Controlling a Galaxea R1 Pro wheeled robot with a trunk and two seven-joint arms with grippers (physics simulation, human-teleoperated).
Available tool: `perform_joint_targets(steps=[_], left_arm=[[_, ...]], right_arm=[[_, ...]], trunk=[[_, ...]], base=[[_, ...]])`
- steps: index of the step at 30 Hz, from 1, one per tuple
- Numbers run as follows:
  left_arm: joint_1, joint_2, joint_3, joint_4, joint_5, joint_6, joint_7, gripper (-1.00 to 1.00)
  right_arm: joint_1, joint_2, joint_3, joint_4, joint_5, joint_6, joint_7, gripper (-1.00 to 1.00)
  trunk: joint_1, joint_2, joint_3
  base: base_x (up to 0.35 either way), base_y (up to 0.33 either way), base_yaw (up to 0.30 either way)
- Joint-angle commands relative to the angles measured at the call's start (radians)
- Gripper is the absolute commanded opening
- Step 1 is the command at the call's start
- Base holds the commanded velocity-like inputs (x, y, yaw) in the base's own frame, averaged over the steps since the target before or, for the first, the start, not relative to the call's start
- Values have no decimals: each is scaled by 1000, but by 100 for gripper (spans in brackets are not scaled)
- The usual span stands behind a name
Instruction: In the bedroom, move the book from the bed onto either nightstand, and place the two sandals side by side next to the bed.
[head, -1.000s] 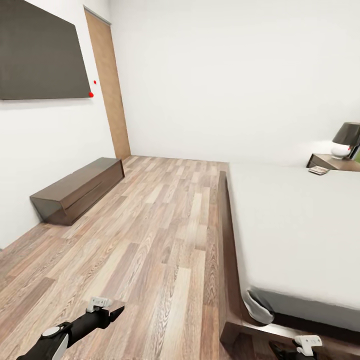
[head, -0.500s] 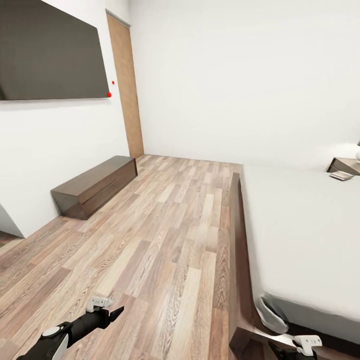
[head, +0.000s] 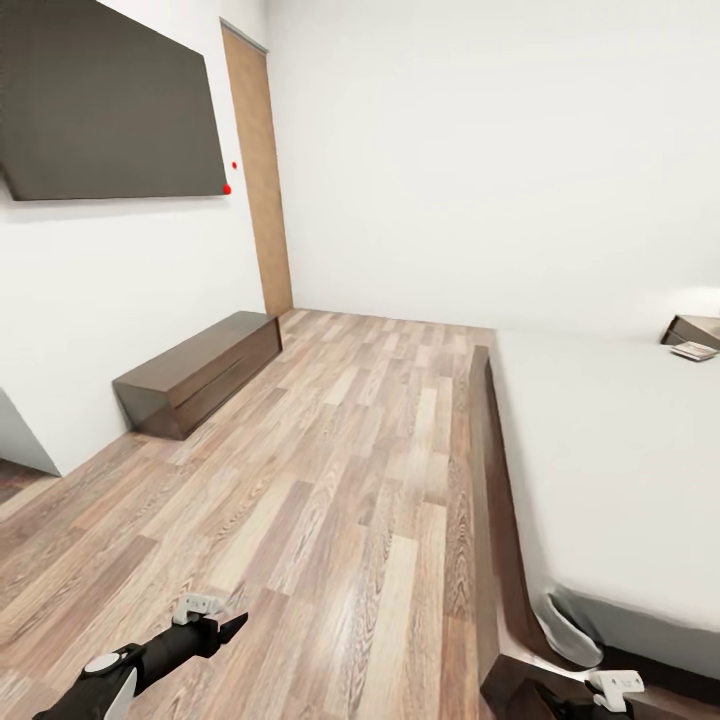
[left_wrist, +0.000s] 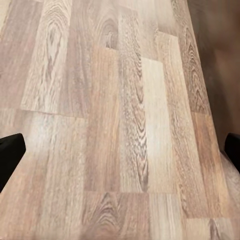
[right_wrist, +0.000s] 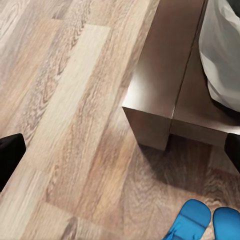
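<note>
My left gripper (head: 232, 626) hangs low over the wood-plank floor (head: 330, 470), holding nothing; in its wrist view the two dark fingertips (left_wrist: 10, 155) sit at opposite edges of the frame, so it's spread wide over bare planks. My right gripper (head: 600, 695) sits at the bottom of the head view by the near corner of the bed (head: 610, 460). Its wrist view shows the same thing: fingertips (right_wrist: 9, 152) far apart, nothing between them.

Looking along that right gripper, I've got the corner of the dark brown bed frame (right_wrist: 160, 85) with the pale mattress (right_wrist: 222, 50) overhanging it, and just past the corner, on the floor, the rounded ends of the two sandals (right_wrist: 187, 222), bright blue, lying close beside each other, near the frame but not touching it.

Further out in the head view, the mattress runs away to my right. At its far end the nightstand (head: 697, 330) shows at the frame's edge, and the book (head: 693, 351) lies flat there; I can't tell whether it rests on the nightstand or on the mattress edge.

Off to my left, a long low dark bench (head: 200, 372) stands against the white wall, a dark screen (head: 110, 105) is mounted above it, and a brown wooden door (head: 260, 170) stands in the corner.
</note>
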Motion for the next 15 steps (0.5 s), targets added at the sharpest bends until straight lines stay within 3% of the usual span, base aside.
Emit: perform_joint_targets(steps=[1,8,15], left_arm=[[-1,0,7,1,-11,-9,-4,100],[-1,0,7,1,-11,-8,-4,100],[-1,0,7,1,-11,-8,-4,100]], right_arm=[[-1,1,-4,1,-4,0,8,100],[-1,0,-4,1,-4,0,6,100],[-1,0,-4,2,-3,0,6,100]], trunk=[[0,0,-1],[0,0,-1],[0,0,-1]], base=[[74,96,0],[188,208,0],[52,53,0]])
